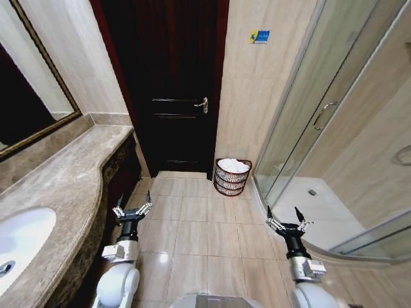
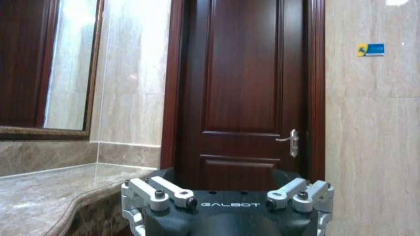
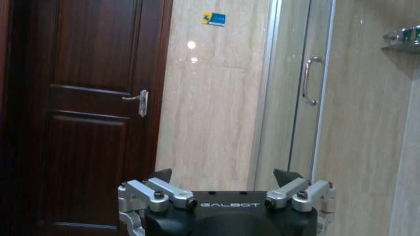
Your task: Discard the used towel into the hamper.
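So the towel [image 1: 233,165] was already sitting in the hamper [image 1: 232,178], a white heap poking over the rim. The hamper stood on the tiled floor [image 1: 192,231] at about 12 o'clock from the robot, tucked right against the wall between the dark wooden door [image 1: 180,90] and the glass shower enclosure [image 1: 321,128]. Looked to me like the drop was done, so nothing much left to call for except keeping both arms out of the way.

Both were low and well short of the hamper: left tool [image 1: 133,209] at about 10 o'clock, right tool [image 1: 288,224] at about 2 o'clock, each with fingers spread and holding nothing.

Room-wise: marble bench [image 1: 64,186] running along 9 o'clock with a white sink [image 1: 22,240], a framed mirror [image 1: 26,96] above it, beige tile walls, and a small blue sticker [image 1: 259,36] up near the door.
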Tool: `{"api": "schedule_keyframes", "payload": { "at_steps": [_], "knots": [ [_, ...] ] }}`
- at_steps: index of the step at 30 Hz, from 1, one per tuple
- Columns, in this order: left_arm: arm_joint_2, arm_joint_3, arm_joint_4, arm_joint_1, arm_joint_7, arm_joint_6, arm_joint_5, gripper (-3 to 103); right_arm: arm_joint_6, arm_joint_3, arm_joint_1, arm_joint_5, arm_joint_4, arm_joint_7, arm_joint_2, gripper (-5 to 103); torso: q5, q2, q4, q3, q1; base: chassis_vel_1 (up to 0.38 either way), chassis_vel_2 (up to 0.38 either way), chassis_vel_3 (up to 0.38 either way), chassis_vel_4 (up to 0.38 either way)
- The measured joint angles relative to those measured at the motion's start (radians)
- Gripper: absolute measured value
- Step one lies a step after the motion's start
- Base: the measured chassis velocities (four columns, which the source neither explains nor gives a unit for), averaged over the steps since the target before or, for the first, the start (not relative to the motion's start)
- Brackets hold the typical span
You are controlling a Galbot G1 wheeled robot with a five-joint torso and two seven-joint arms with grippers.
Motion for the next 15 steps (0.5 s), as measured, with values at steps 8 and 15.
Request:
{"api": "schedule_keyframes", "payload": {
  "at_steps": [8,15],
  "knots": [
    [0.000,-0.005,-0.014,0.015,0.001,-0.003,0.002,100,-0.005,-0.009,0.003,-0.003,0.017,-0.001,-0.004,100,0.0000,0.000,0.0001,0.000,0.000,0.072,-0.067,-0.071,0.073],
    [0.004,-0.002,-0.031,0.008,0.002,0.005,0.010,100,0.002,-0.002,-0.011,-0.001,0.021,-0.001,-0.008,100,-0.0001,0.000,0.0000,0.000,0.000,0.063,-0.073,-0.072,0.074]
  ]
}}
